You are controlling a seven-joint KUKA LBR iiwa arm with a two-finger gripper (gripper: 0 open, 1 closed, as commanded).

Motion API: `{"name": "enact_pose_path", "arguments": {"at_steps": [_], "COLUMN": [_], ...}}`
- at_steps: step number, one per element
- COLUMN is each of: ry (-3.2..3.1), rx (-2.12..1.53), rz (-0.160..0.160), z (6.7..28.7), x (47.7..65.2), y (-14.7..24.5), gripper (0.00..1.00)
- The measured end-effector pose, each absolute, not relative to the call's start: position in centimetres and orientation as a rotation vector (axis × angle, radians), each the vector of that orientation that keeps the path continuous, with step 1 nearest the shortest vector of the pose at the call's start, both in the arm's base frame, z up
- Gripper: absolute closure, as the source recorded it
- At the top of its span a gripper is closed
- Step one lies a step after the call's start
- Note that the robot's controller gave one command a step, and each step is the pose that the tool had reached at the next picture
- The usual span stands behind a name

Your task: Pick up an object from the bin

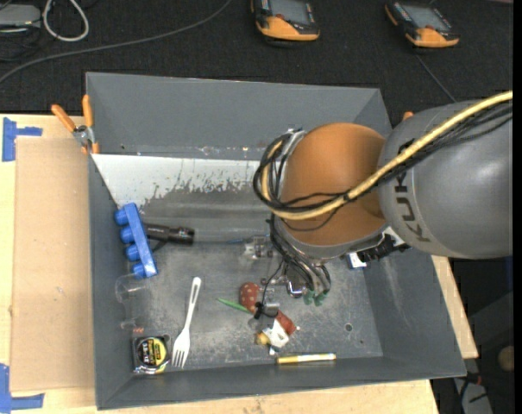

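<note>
Small red piece point(248, 294) being overhung by the gripper point(276, 300) in the front middle of the bin point(226, 123)

The gripper is being held low inside the grey metal bin, beneath the arm's orange cover point(334, 184), which is being crossed by black and yellow cables. Whether the gripper is released or clenched cannot be told, since its tip is being masked by cabling and shadow. The small red piece, rounded and with a thin green stem point(230, 303) pointing toward the view's left, is being seen just beside the gripper's tip on the bin's floor. Whether the two are touching cannot be told. Just in front of it a red-and-white scrap point(280, 328) is lying, and nearer the front wall a yellow pencil point(305, 359) is lying flat. Further left, a white plastic fork point(187, 322) is being shown with its tines toward the front, next to a yellow-and-black tape measure point(151, 353) by the front left corner. Well apart from the gripper, along the left wall, a blue block point(135, 241) is lying beside a black marker point(170, 233).
</note>
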State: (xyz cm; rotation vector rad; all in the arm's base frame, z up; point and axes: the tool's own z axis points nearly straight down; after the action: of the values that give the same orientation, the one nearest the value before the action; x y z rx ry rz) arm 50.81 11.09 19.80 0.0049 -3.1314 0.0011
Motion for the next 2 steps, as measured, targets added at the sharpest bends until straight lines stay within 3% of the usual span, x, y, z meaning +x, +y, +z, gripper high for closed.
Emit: {"name": "enact_pose_path", "arguments": {"at_steps": [1,2], "ry": [-3.14,-3.141], "rx": [-0.002,-0.053], "rz": [0.0,-0.002], "z": [20.2,10.1], "x": [51.0,53.0], "y": [11.0,4.9], "gripper": [0.0,0.0]}}
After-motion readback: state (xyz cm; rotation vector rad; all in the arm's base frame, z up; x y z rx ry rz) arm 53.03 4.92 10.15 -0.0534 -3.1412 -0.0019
